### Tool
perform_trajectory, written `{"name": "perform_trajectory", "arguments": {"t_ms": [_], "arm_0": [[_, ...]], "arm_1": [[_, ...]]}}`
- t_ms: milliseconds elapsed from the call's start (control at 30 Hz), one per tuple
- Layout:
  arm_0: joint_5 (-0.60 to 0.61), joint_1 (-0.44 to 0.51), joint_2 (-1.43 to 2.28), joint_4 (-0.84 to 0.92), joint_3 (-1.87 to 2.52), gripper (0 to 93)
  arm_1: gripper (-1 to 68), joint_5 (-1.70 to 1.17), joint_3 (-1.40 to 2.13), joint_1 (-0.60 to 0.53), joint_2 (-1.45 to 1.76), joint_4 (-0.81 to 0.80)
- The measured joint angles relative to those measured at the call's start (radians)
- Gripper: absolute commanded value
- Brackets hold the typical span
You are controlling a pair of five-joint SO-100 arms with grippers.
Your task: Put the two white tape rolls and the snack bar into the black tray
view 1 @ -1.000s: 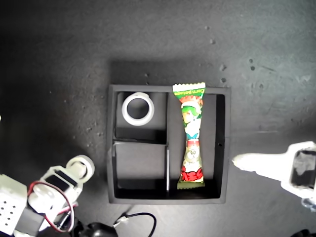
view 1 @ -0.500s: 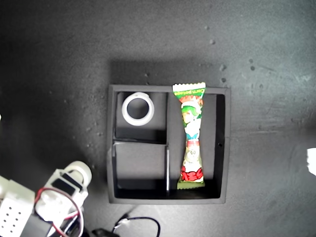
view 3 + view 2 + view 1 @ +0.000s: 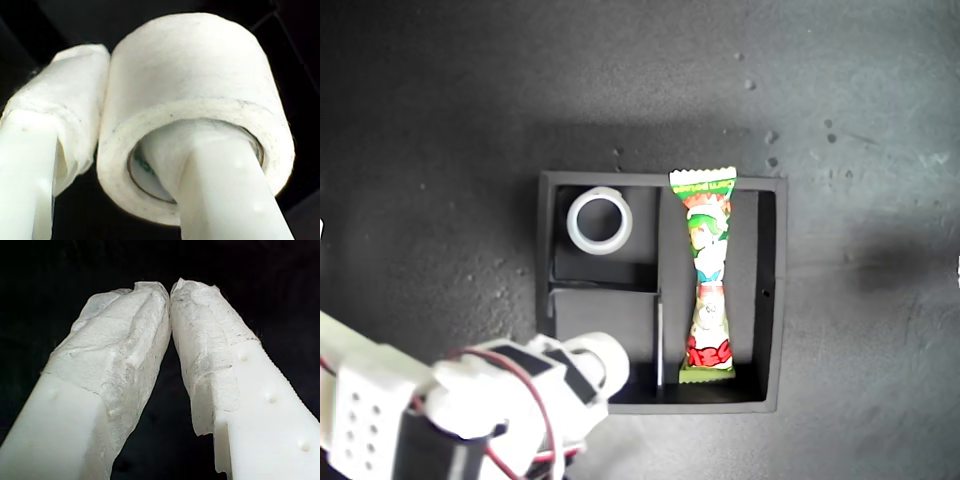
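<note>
Dark speckled tabletop (image 3: 440,120); 1 roll to go.

Within 1 second my second gripper (image 3: 107,150), pinching the second tape roll (image 3: 200,100) with 1 finger through its core, had swung from outside the black tray (image 3: 770,290) to over its lower-left compartment, so release looked close. The first tape roll (image 3: 599,221) sat upper left, the snack bar (image 3: 708,280) in the long compartment; its upside-down lettering read "Corn potage". My first gripper (image 3: 170,292) was pressed together, holding nothing.
</note>
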Motion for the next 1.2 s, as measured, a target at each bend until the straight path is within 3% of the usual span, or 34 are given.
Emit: {"name": "perform_trajectory", "arguments": {"t_ms": [100, 267, 500, 600, 867, 1000, 1200], "arm_0": [[-0.017, 0.002, -0.207, 0.115, -0.225, 0.3], [-0.061, 0.018, -0.377, 0.187, -0.492, 17.2], [-0.147, 0.074, -0.250, 0.189, -0.331, 14.3], [-0.196, 0.074, -0.117, 0.189, -0.176, 0.1], [-0.325, 0.043, 0.471, 0.173, 0.477, 0.0], [-0.344, -0.008, 0.815, 0.018, 0.919, 0.0], [-0.383, -0.003, 1.230, -0.256, 1.559, 0.0]], "arm_1": [[-0.7, -0.002, 0.126, -0.023, 0.028, -0.100], [-0.7, 0.051, 0.325, -0.072, 0.270, -0.150], [-0.7, 0.080, 0.492, -0.081, 0.626, -0.031], [-0.7, 0.080, 0.517, -0.083, 0.649, -0.028], [-0.6, 0.080, 0.618, -0.075, 0.653, -0.029], [-0.5, 0.080, 0.623, -0.031, 0.653, 0.003], [-0.4, 0.080, 0.624, -0.031, 0.653, 0.120]]}}
